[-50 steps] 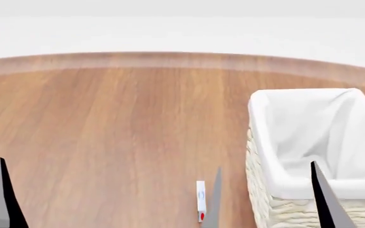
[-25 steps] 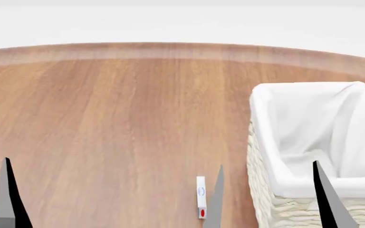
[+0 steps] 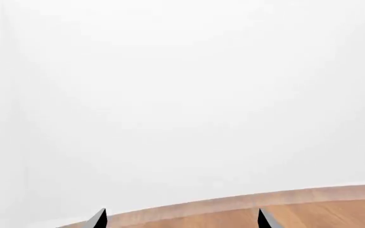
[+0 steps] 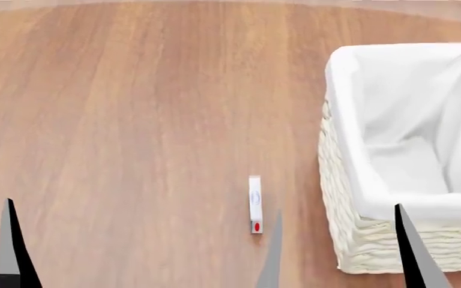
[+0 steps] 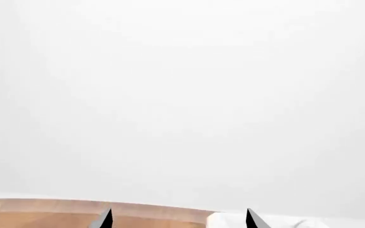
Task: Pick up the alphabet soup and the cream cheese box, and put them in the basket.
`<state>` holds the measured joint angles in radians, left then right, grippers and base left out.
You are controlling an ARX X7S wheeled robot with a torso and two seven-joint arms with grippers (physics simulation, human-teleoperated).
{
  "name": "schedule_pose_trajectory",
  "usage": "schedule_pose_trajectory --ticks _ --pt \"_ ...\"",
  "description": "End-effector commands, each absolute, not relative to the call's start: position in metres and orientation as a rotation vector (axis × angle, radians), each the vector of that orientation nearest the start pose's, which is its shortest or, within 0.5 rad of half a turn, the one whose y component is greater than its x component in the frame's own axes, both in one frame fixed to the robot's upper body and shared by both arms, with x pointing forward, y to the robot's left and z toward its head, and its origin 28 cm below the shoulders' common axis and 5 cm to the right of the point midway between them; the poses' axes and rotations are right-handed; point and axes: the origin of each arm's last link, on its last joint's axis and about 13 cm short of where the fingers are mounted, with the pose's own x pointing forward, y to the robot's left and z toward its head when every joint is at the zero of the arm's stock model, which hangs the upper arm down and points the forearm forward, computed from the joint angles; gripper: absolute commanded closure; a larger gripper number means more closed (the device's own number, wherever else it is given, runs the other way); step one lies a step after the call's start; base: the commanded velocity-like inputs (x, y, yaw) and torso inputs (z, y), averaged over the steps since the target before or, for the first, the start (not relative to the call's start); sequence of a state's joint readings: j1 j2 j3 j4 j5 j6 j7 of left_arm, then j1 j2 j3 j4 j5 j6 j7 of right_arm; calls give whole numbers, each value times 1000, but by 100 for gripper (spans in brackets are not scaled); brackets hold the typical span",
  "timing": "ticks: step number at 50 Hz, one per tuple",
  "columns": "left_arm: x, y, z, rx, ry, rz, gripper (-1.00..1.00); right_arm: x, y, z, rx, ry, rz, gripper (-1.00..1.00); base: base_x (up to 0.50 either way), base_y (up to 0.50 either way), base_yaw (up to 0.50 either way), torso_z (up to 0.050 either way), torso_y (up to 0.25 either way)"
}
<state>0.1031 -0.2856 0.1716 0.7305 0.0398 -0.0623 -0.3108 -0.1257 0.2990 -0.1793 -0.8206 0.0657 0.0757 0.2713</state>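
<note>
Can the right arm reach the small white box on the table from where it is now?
Probably yes. The cream cheese box lies flat on the bare table, apart from the basket, with nothing over it. The open right gripper has one fingertip just beside the box. It would need to shift slightly leftward and descend.

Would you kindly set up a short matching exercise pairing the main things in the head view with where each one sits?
Things:
1. cream cheese box
2. basket
3. right gripper
4. left gripper's fingers

Places:
A. low at the left edge of the view
B. on the wooden table, right side, white cloth lining inside
C. lying on the table just left of the basket
D. open, one finger before the basket, one near the box

Pairs: 1-C, 2-B, 3-D, 4-A
</note>
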Motion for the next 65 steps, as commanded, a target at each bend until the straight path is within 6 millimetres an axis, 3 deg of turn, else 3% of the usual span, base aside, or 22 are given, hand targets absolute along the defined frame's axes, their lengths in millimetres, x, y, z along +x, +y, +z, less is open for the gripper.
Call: schedule_pose_trajectory --ticks 1,31,65 --pt "167 210 138 156 -570 46 -100 155 -97 148 -55 -586 52 -100 0 0 0 0 -225" --pt "168 210 136 153 -580 48 -100 156 -97 147 -56 -581 54 -100 0 0 0 0 -222" --pt "169 209 134 148 -570 44 -100 157 -98 146 -34 -571 63 -100 0 0 -105 0 -1"
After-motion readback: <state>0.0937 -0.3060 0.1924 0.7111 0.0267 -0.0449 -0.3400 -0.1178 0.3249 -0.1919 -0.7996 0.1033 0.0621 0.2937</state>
